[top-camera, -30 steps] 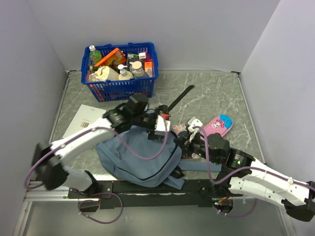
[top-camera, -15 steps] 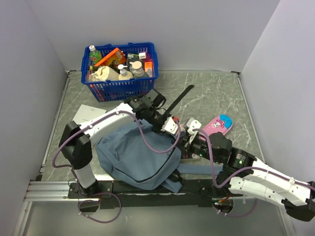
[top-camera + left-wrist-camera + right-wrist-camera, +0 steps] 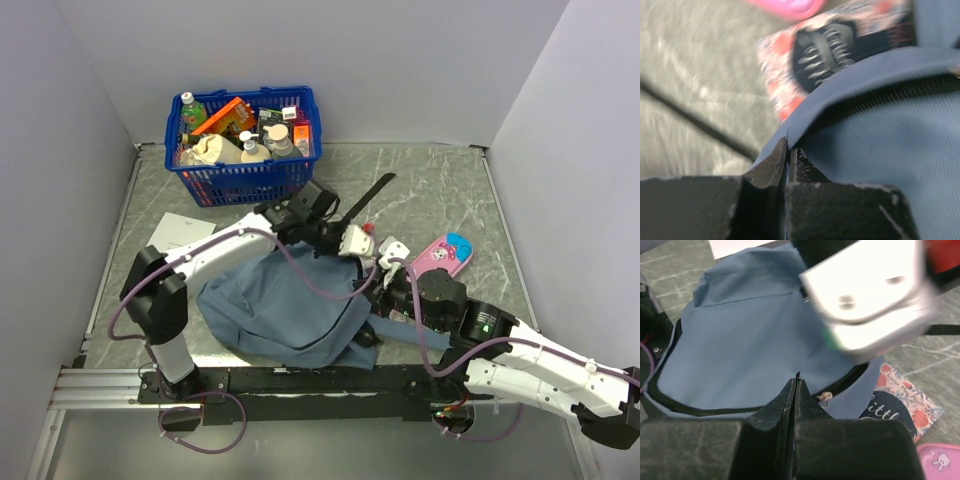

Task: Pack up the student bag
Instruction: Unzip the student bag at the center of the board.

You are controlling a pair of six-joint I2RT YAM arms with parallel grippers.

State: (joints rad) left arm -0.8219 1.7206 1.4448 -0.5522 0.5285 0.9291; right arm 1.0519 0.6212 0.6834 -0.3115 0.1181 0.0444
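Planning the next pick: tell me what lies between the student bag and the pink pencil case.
A floral-covered book lies between the student bag and the pink pencil case, shown in the right wrist view.

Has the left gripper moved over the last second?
Yes. The left gripper has moved down to the rim of the student bag, with hardly any shift in the top view.

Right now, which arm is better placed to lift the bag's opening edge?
Left. The left gripper is shut on the rim of the student bag, beside the floral book. The right gripper is shut above the bag's flat panel; no grip visible.
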